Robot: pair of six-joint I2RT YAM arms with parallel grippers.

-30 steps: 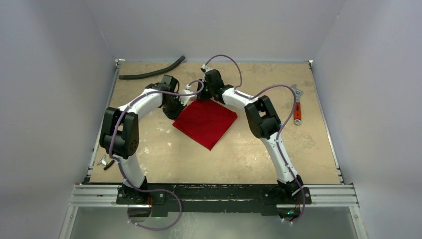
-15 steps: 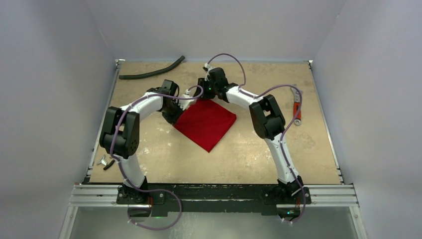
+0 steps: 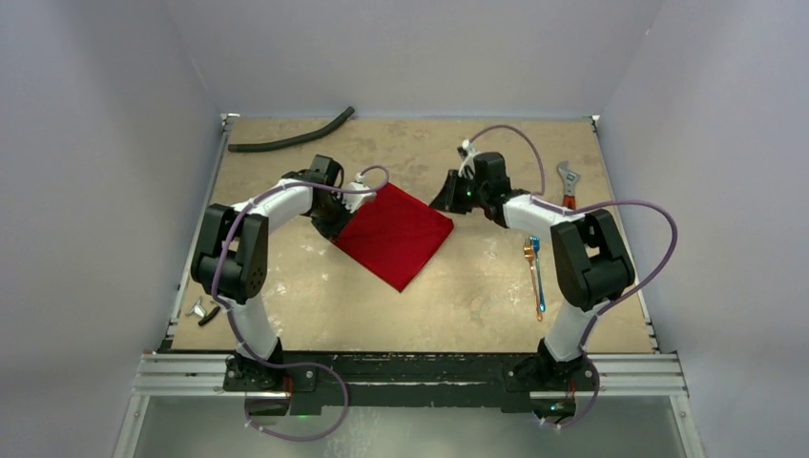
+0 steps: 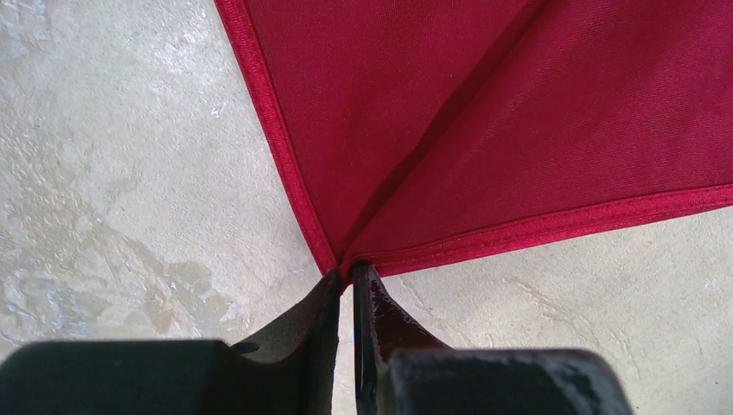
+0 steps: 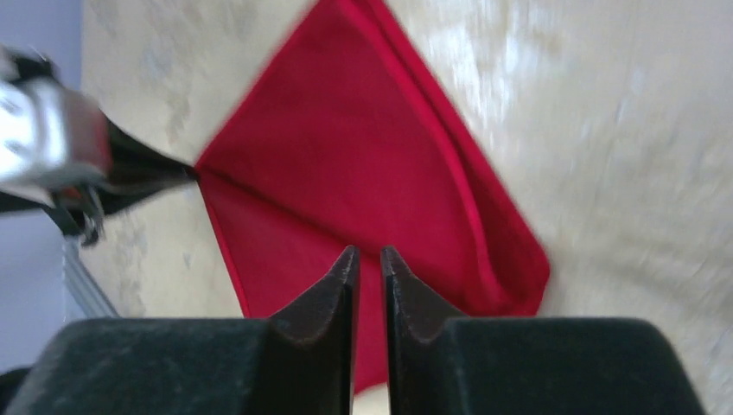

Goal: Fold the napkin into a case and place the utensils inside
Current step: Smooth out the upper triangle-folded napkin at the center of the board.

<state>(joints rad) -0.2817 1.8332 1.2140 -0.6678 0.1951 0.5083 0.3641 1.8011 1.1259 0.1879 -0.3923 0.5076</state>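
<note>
You are working on a mottled beige table (image 3: 458, 305) boxed in by plain pale walls. Start at the left gripper (image 4: 348, 275): its jaws stand a bare slit apart, low over the table, with the left corner of the napkin (image 4: 484, 112) running right up to their tips. A crease fans out from that corner, but I cannot tell whether the cloth is actually pinched. The napkin lies flat as a red diamond between your two arms, one corner pointing toward the bases.

The right gripper (image 5: 369, 255) hangs over the cloth's far-right edge, just short of its right corner, and looks back across it. Its jaws are almost together with nothing between them.

The utensils (image 3: 536, 281) lie well apart from the napkin on the right, beside the right arm's elbow, with their long axis running near to far. The left arm is the one placed for the next fold, I judge; the right is far nearer the utensils.
</note>
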